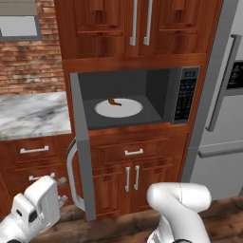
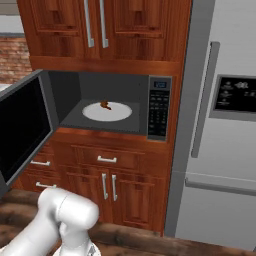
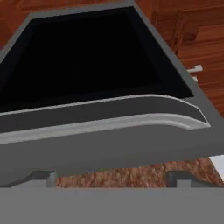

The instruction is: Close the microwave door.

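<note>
Low at the left of the left base view, the claw point(image 1: 62, 190) hangs just beside the door point(image 1: 81, 142), near its curved silver handle point(image 1: 71, 173). Its fingertips point(image 3: 43, 177) stand apart, gripping nothing, with the handle and black glass close ahead in the hand view. Swung wide open, the door juts out from the left side of the microwave point(image 1: 137, 97). Inside, a white plate point(image 1: 118, 108) carries a small brown item. Right of it stands the grey fridge point(image 2: 220, 130).
</note>
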You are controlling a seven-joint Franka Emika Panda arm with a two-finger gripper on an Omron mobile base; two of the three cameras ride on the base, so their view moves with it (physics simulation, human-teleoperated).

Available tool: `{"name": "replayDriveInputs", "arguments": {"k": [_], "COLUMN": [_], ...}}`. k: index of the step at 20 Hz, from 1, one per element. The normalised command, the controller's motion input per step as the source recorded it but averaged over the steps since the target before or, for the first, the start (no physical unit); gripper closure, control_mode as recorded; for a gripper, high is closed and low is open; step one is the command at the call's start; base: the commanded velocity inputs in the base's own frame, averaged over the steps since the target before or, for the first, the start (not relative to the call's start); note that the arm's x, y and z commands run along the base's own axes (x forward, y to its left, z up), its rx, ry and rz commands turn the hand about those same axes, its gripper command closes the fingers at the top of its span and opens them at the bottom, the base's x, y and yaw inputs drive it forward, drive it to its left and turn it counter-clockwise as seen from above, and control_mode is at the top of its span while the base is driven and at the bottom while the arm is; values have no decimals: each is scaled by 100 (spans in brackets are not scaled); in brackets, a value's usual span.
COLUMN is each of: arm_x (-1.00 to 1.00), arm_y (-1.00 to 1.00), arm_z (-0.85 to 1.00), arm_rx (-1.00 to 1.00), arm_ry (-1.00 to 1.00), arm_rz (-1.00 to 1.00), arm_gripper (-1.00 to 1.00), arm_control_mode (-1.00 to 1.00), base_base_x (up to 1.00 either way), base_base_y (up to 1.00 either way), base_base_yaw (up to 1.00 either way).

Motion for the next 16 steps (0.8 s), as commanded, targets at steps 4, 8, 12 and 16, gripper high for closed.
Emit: {"name": "replayDriveInputs", "arguments": {"k": [4, 8, 12, 16], "arm_x": [100, 86, 30, 4], "arm_y": [43, 49, -17, -26], "arm_z": [-22, -53, -44, -11], "arm_rx": [0, 0, 13, 14], "arm_ry": [3, -10, -45, -67], "arm_rz": [0, -2, -11, -9], "arm_gripper": [-100, -100, -100, -100], "arm_control_mode": [-100, -100, -100, -100], "base_base_x": [0, 0, 0, 0], "base_base_y": [0, 0, 0, 0], "base_base_yaw": [0, 0, 0, 0]}}
